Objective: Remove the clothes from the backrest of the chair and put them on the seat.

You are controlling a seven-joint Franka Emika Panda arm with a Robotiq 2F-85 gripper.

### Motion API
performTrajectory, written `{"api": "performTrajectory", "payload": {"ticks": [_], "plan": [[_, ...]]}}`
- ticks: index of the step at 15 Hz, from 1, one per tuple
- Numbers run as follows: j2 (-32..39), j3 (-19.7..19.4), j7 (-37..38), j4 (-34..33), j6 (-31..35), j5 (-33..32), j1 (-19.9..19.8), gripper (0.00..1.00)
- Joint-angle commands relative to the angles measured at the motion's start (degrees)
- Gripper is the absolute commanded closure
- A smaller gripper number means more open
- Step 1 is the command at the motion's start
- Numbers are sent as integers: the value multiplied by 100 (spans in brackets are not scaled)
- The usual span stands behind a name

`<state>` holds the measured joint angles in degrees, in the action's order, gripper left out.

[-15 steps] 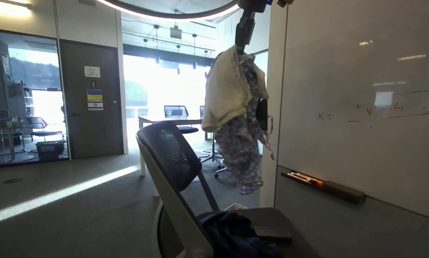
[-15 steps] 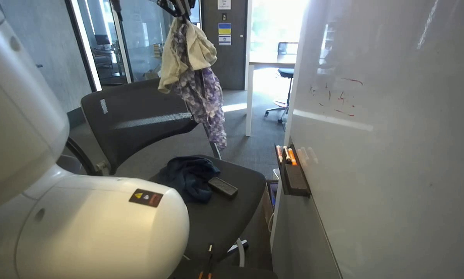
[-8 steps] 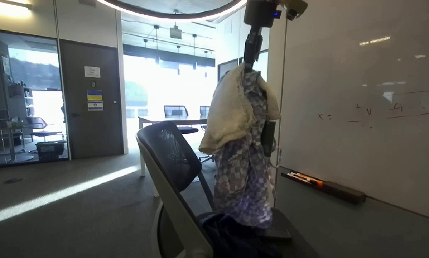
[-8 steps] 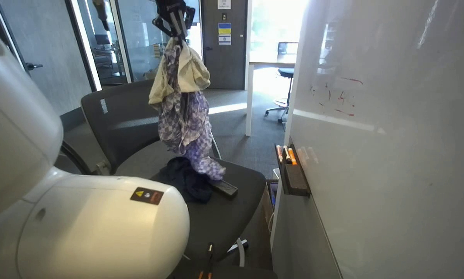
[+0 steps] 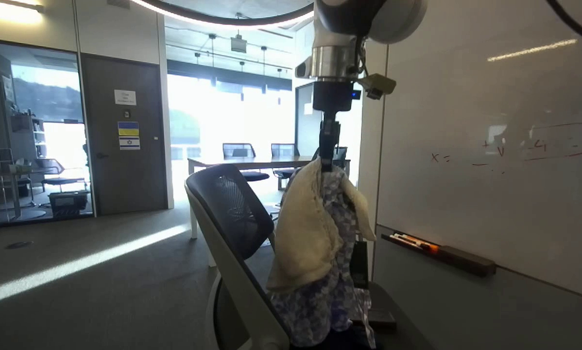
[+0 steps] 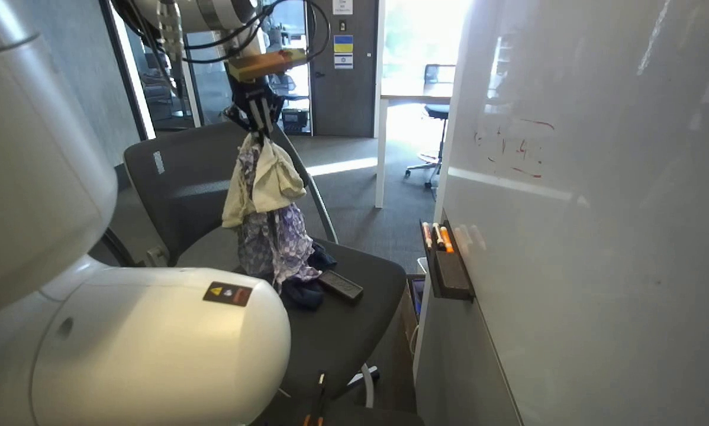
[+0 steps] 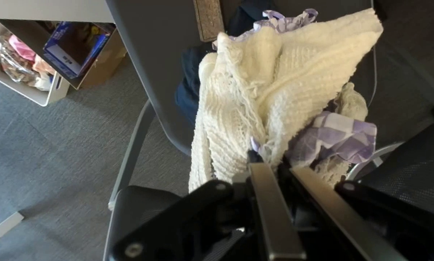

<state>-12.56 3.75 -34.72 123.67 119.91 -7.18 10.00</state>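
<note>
Dark, metal-faced fingers (image 7: 273,210) are clenching a cream gauze cloth (image 6: 274,183) and a purple-and-white checked garment (image 6: 289,236), both hanging lengthwise straight below; the latter's folds are ending at or just above a crumpled navy cloth (image 6: 303,294) on the black chair seat (image 6: 337,337), seemingly needing only lowering.

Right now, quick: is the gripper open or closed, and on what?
Gripper: closed, holding the cream cloth and the purple checked cloth bunched together.
</note>
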Motion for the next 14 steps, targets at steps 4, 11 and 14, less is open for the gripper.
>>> {"api": "performTrajectory", "payload": {"ticks": [4, 11, 14], "plan": [[961, 194, -134, -4, 1018, 290, 74, 95], [2241, 238, 236, -613, 621, -40, -190, 94], [2550, 265, 251, -870, 412, -39, -260, 94]]}}
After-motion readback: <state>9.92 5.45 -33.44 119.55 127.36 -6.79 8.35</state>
